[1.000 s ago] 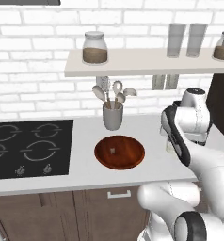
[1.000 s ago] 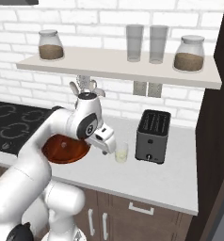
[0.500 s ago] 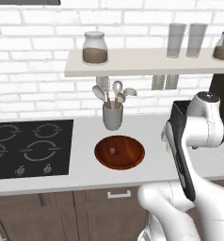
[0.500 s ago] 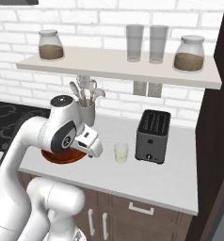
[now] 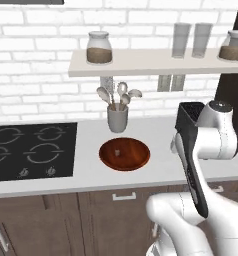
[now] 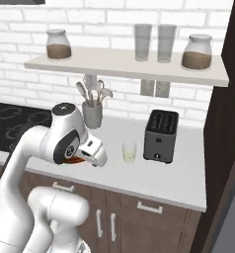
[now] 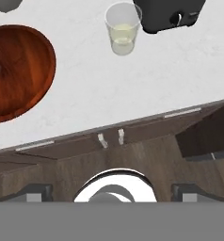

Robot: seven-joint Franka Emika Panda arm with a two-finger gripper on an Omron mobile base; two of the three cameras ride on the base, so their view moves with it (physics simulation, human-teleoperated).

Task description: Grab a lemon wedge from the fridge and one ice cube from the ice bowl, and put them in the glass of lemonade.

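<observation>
Nothing delivered yet, by the look. Ice cube (image 5: pixel 117 152) sits in ice bowl (image 5: pixel 125 154); glass of lemonade (image 7: pixel 123 28) on counter (image 7: pixel 132 89) beside toaster (image 6: pixel 161 135). Gripper (image 7: pixel 111 193) spread wide, empty, well short of both.

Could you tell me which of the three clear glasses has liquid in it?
The short glass on the counter beside the toaster: it holds pale yellow liquid. The two taller glasses on the shelf look empty.
</observation>
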